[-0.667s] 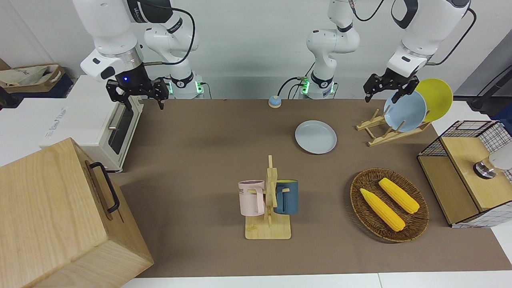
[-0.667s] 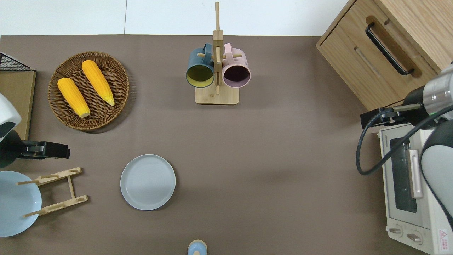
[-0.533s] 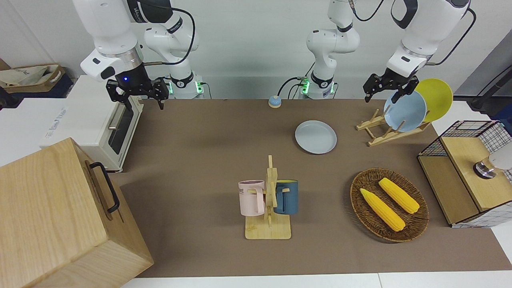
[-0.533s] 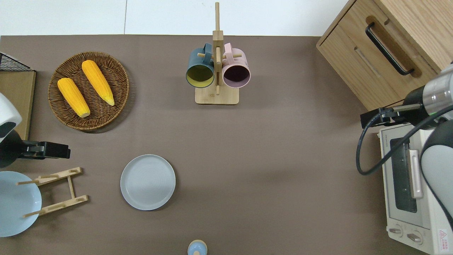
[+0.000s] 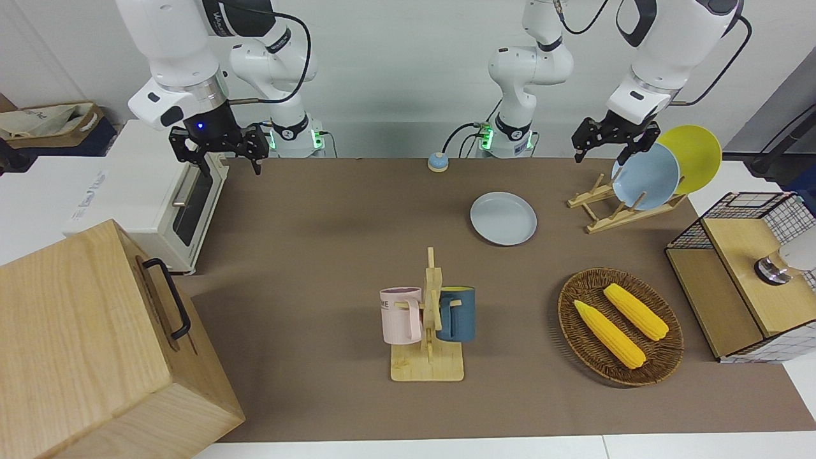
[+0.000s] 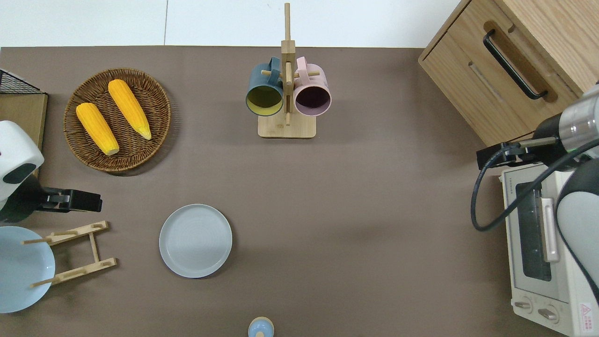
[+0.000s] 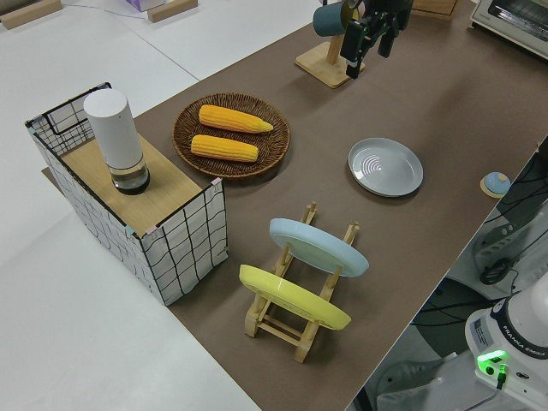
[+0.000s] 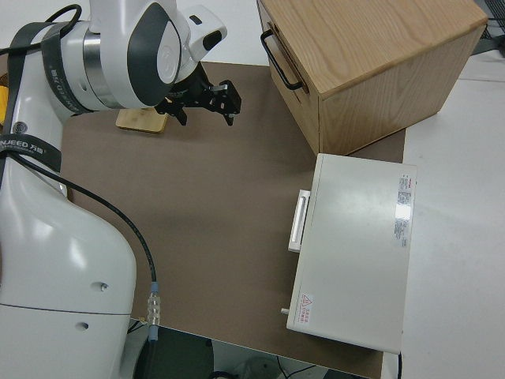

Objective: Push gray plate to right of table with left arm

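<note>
Toward the left arm's end of the brown-matted counter (image 6: 355,210), the round pale gray plate (image 6: 195,240) lies flat, untouched, while the left hand (image 6: 89,202) hangs nearby, fingers apart.

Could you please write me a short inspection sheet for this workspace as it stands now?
Surface: table under a brown mat, white edges showing.
Job's things: gray plate flat on the mat, untouched, toward the left arm's end.
Clutter: basket with two corn cobs; mug rack with two mugs; plate rack holding blue plate and yellow plate; bell; toaster oven; wooden cabinet; wire crate with a white cylinder on it.
Grippers: left pincer open, in the air by the plate rack; right pincer open, parked.
Cables: black loops on both arms.
Surroundings: white wall, box with a bag in it, more white robot parts behind the table.
</note>
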